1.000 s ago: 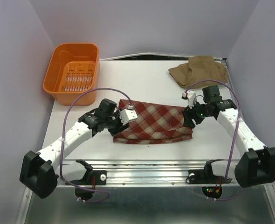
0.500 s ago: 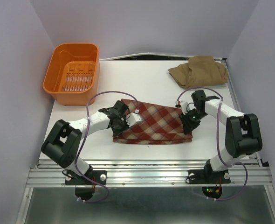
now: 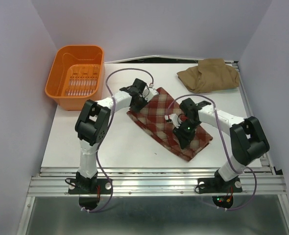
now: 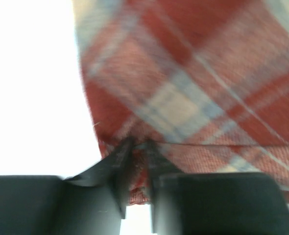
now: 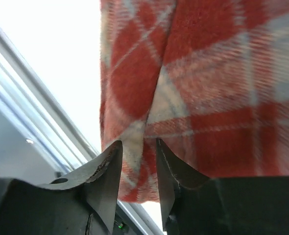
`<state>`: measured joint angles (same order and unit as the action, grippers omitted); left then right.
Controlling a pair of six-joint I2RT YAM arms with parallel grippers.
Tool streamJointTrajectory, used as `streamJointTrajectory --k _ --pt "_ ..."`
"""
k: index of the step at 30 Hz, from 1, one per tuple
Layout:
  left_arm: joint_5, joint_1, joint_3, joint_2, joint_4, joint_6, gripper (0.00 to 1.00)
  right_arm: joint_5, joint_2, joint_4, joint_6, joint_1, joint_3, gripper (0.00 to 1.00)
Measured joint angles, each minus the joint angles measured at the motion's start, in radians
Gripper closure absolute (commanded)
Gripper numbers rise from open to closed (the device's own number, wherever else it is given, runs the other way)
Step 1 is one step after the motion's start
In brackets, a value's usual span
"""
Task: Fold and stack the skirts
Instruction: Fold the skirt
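Note:
The red-and-cream plaid skirt (image 3: pixel 156 116) lies folded in a diagonal strip across the middle of the table. My left gripper (image 3: pixel 143 99) is at its far left end, and in the left wrist view my left gripper (image 4: pixel 137 171) is shut on the plaid skirt (image 4: pixel 193 88) at its hem. My right gripper (image 3: pixel 183 136) sits over the near right part. Seen from the right wrist, my right gripper's fingers stand apart over the plaid skirt (image 5: pixel 208 73). The tan-brown skirt (image 3: pixel 209 74) lies bunched at the far right corner.
An orange plastic basket (image 3: pixel 60 88) stands at the far left of the table. The metal rail (image 3: pixel 154 180) runs along the near edge, close below the skirt's low end. Purple walls close in on both sides.
Both grippers narrowed over the plaid skirt's ends. The left one moved toward the back and the right one toward the centre and nearer, turning the skirt from lying crosswise to a diagonal.

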<state>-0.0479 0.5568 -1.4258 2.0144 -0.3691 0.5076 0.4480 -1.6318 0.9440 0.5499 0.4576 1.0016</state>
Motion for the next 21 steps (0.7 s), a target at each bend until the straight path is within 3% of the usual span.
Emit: streamJointTrajectory --k 3,7,12,16,21 --pt "-0.008 -0.060 -0.064 0.022 0.004 -0.021 0.56 0.047 0.003 0.033 -0.041 0.000 0.099 0.48" --pt "-0.033 -0.139 -0.045 -0.064 -0.015 -0.027 0.54 0.073 0.065 0.034 -0.081 -0.024 0.212 0.46" --pt "-0.089 -0.158 0.087 -0.347 -0.024 -0.019 0.52 0.073 0.132 0.023 -0.096 -0.123 0.331 0.49" --pt "-0.106 -0.005 0.167 -0.529 0.001 -0.018 0.52 0.039 0.067 0.011 -0.095 -0.216 0.360 0.52" --pt "-0.131 0.214 0.278 -0.511 0.025 -0.042 0.57 -0.014 -0.101 -0.010 -0.080 -0.335 0.350 0.57"
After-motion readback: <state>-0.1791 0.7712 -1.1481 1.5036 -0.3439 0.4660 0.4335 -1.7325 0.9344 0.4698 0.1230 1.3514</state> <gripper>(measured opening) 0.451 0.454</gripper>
